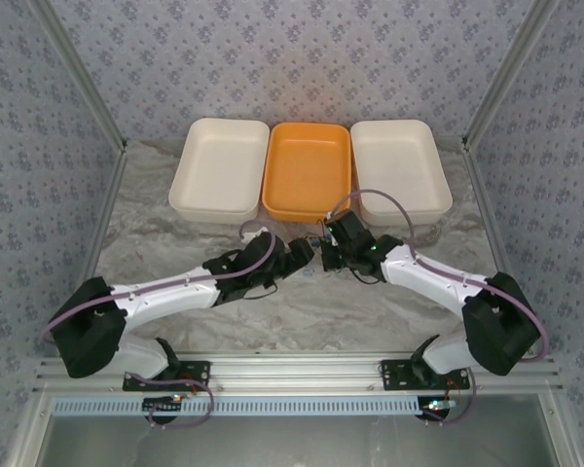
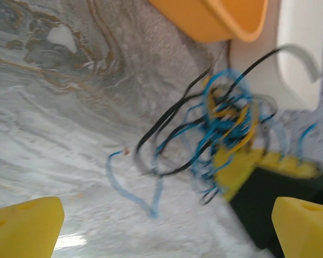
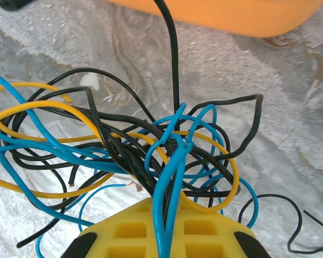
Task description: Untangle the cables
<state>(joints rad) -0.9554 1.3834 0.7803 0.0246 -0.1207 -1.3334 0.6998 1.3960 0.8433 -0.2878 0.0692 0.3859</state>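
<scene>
My right gripper point(image 3: 164, 232) clamped on blue strands of cables point(image 3: 124, 153) — tangle just near side of orange tray point(image 1: 309, 170). My left gripper point(image 2: 166, 228) spread wide, gripping nothing.

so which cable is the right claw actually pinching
The blue cable: its doubled strand runs straight down into the shut right claw. The black cables and yellow cables only loop around it, outside the grip.
</scene>
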